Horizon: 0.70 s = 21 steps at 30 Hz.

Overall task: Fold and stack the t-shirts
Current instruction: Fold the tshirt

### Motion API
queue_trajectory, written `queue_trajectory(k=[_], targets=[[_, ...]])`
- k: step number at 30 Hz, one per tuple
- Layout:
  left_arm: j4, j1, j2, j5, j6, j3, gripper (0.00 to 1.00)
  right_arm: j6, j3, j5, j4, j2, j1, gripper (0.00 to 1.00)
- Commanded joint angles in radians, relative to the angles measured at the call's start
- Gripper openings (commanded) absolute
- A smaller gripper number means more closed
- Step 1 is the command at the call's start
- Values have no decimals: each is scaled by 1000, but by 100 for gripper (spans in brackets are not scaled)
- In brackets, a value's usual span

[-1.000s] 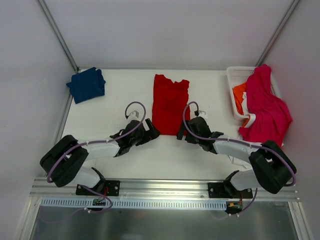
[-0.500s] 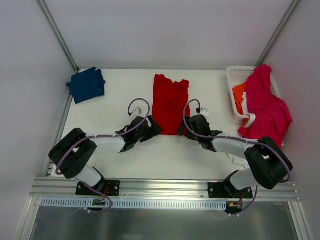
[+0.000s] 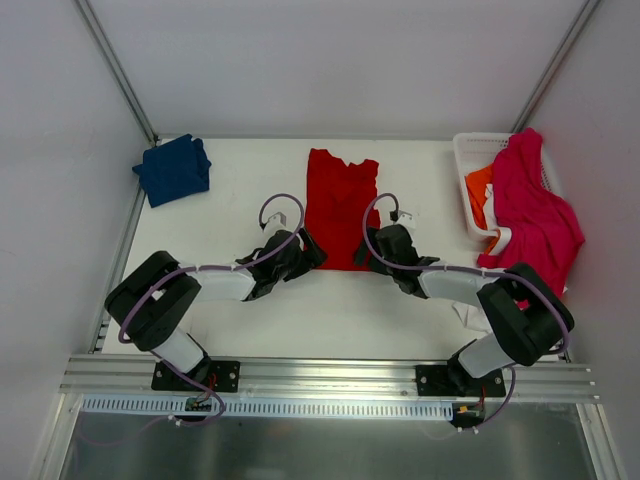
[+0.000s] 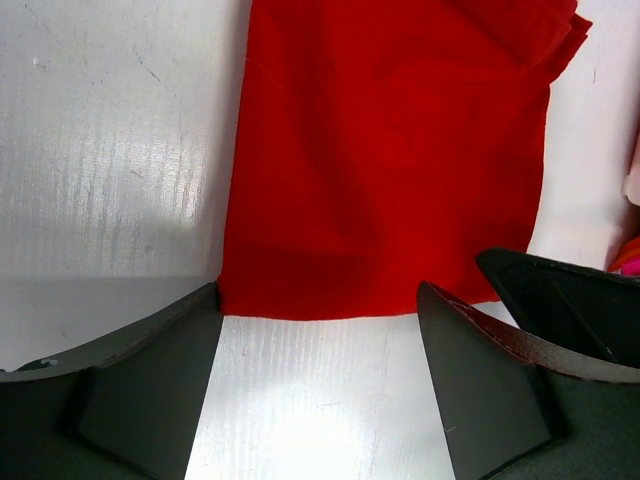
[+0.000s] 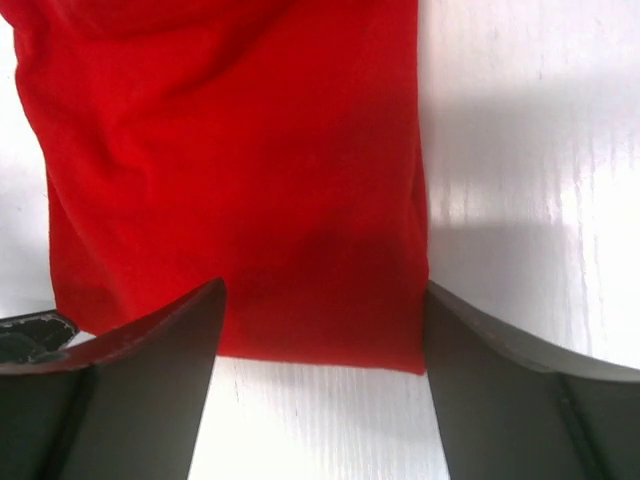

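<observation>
At the near hem of the red t-shirt [image 3: 340, 200], left gripper [image 4: 320, 298] and right gripper [image 5: 322, 292] gape released, one per corner.

No lettering, brand, number or sign is legible on the red t-shirt [image 3: 340, 205] or anywhere else.

the red t-shirt [image 3: 340, 205] lies flat mid-table, folded into a long narrow strip, the navy blue t-shirt [image 3: 173, 168] sits folded far left, and the magenta-pink t-shirt [image 3: 535, 205] drapes over the basket [image 3: 462, 150] holding an orange t-shirt [image 3: 479, 187].
</observation>
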Motion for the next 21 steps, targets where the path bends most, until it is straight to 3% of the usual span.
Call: queue_trajectory(k=[1, 5, 15, 18, 21], targets=[[-54, -9, 27, -25, -3, 14, 79, 37, -5, -57, -56, 48, -4, 77], [-58, -9, 28, -35, 1, 17, 77, 37, -8, -46, -59, 41, -4, 65], [-89, -9, 48, -64, -7, 43, 69, 43, -11, -40, -70, 48, -6, 52], [-97, -9, 57, -74, -15, 51, 61, 43, -7, -48, -70, 59, -4, 46], [-113, -8, 68, -84, -21, 65, 50, 43, 0, -53, -71, 68, -6, 31]])
